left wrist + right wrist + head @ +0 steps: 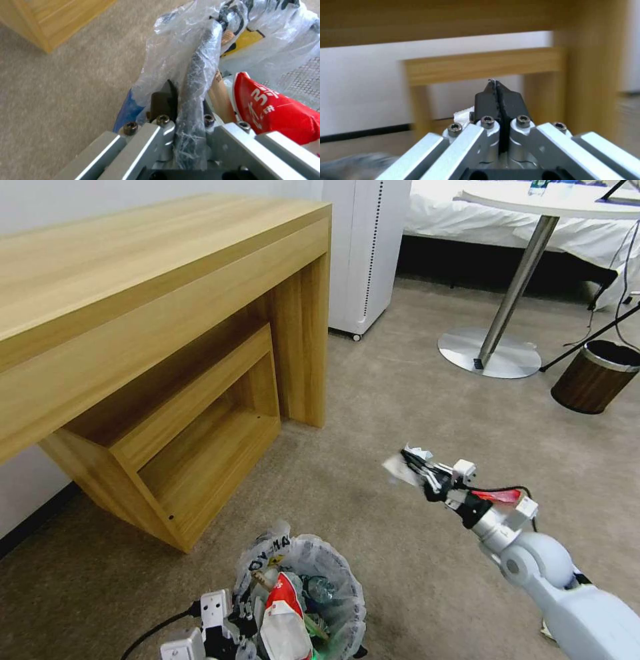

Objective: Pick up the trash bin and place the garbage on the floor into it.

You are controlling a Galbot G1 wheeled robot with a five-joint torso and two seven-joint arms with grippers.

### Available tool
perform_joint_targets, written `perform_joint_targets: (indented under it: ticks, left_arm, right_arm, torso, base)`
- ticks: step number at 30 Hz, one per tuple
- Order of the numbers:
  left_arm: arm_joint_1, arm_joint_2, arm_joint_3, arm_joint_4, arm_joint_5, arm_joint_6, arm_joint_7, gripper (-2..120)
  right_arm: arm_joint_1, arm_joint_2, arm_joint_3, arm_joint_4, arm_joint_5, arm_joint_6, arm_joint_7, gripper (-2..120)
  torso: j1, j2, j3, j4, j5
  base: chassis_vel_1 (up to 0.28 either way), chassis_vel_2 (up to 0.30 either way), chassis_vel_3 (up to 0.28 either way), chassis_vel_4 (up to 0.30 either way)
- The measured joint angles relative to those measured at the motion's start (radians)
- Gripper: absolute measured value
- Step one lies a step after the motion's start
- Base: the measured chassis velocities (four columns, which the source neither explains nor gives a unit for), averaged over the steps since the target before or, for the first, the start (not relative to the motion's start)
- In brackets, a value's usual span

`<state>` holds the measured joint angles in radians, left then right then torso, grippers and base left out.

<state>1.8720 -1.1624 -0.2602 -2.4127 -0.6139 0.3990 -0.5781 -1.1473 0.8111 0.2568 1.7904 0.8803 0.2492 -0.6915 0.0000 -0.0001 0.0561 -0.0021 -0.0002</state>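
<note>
Trash bin, small, round and dark, lined with a crinkly translucent white plastic bag bearing black print and a yellow mark: seen low in the head view, just in front of the robot, near the open foot of a light wooden desk. Inside it are packed a red-and-white packet, a thin wooden stick and a small clear bottle. The bin's bag-covered rim is clamped between the closed fingers of the left gripper, one finger outside, one inside. Whether the bin's base touches the carpet cannot be told.

Right gripper: held out above the beige short-pile carpet, to the right of and beyond the bin, well apart from it. Its dark fingers are pressed together on a small white paper scrap, an edge of which is noted beside them in the right wrist view.

Farther off on the carpet: a white cabinet, a round table's steel base, a brown wood-grain bin with a silver rim.
</note>
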Motion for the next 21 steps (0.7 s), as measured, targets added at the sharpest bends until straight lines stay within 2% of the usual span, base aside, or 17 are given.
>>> perform_joint_targets:
  ticks: [6, 9, 14, 21]
  left_arm:
    - [-0.063, 0.038, -0.014, 0.0, -0.074, 0.012, -0.015, 0]
    - [-0.148, 0.076, -0.021, 0.001, -0.163, 0.03, -0.054, 0]
    - [-0.19, 0.118, -0.034, 0.012, -0.22, 0.03, -0.067, 0]
    - [-0.286, 0.182, -0.009, 0.039, -0.316, 0.029, -0.099, 0]
  right_arm:
    - [0.026, -0.013, -0.08, 0.003, 0.001, 0.007, -0.085, 0]
    - [0.061, 0.0, -0.141, -0.036, -0.006, 0.011, -0.143, 0]
    - [0.083, 0.013, -0.173, -0.057, -0.007, 0.012, -0.16, 0]
    - [0.141, 0.038, -0.244, -0.119, -0.009, 0.018, -0.167, 0]
  torso:
    - [0.0, 0.0, 0.0, -0.0001, 0.0001]
    - [0.0, 0.0, 0.0, -0.0002, 0.0001]
    - [0.0, 0.0, 0.0, 0.0001, 0.0001]
    - [0.0, 0.0, 0.0, 0.0, -0.0002]
  base:
    - [0.0, 0.0, 0.0, 0.0]
    - [0.0, 0.0, 0.0, 0.0]
    - [0.0, 0.0, 0.0, 0.0]
    - [0.0, 0.0, 0.0, 0.0]
